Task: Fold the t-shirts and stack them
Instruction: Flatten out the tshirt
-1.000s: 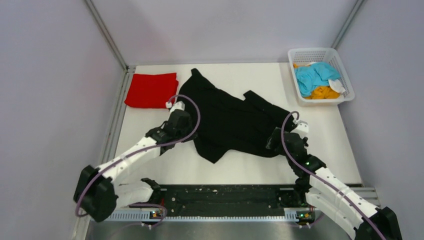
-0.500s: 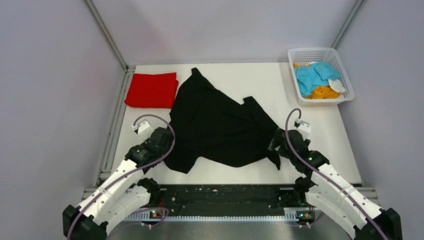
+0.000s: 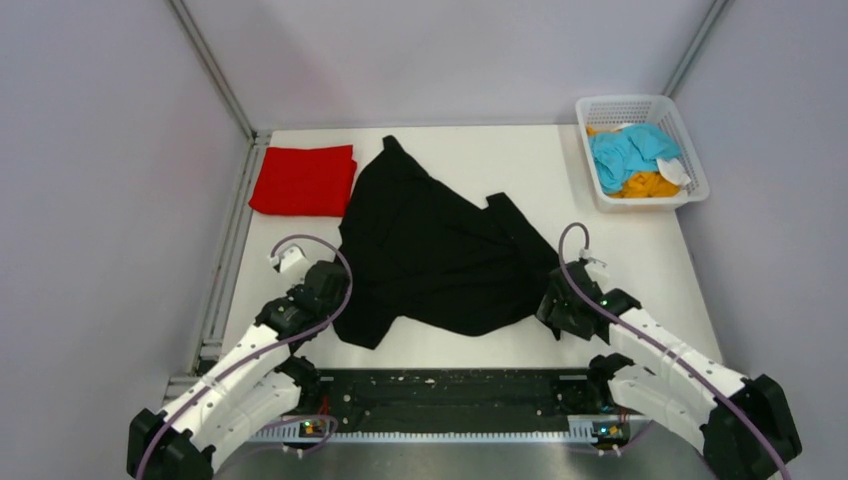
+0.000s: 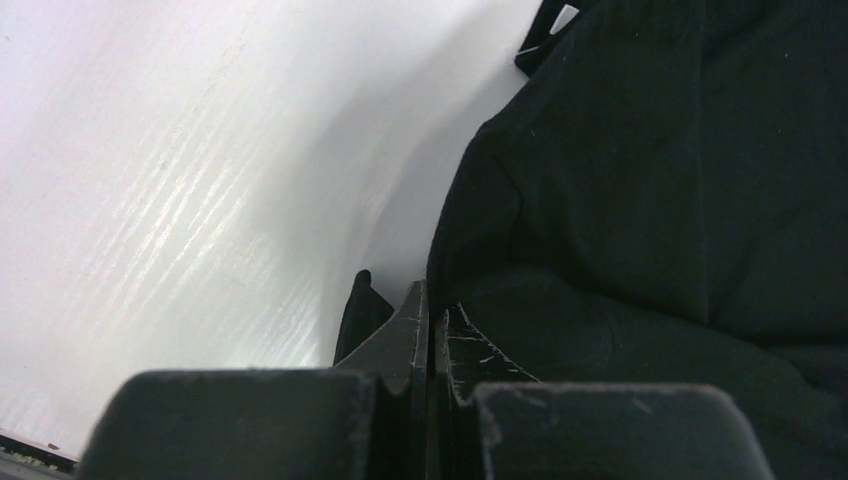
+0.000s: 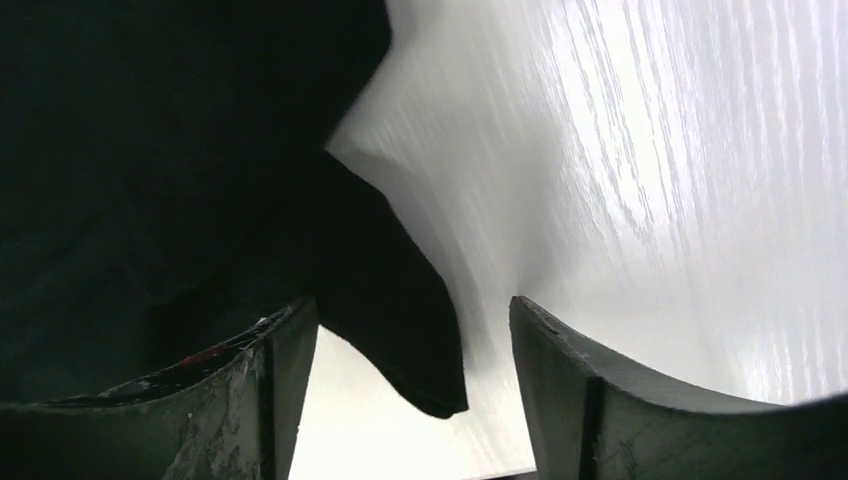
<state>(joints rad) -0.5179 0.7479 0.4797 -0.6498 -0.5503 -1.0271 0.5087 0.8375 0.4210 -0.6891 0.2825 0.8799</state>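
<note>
We see the black t-shirt (image 3: 440,255) sprawled in a rumpled, irregular shape across the middle of the smooth white tabletop (image 3: 500,155), its matte cloth creased. Our left tool (image 4: 430,300) is pinched tight on the shirt's near left hem. Our right tool (image 5: 412,305) stands wide, with a pointed corner of the cloth lying loose between its fingers. The red t-shirt (image 3: 303,180) lies folded into a flat rectangle at the far left. The light blue t-shirt (image 3: 625,150) and the orange t-shirt (image 3: 645,185) sit bunched in the white mesh basket (image 3: 693,165) at the far right.

Lab test cell: white table (image 3: 640,250) boxed by plain grey panels (image 3: 100,200) on aluminium posts (image 3: 213,70); two robot arms (image 3: 240,355) bolted to slotted rail (image 3: 450,432).
</note>
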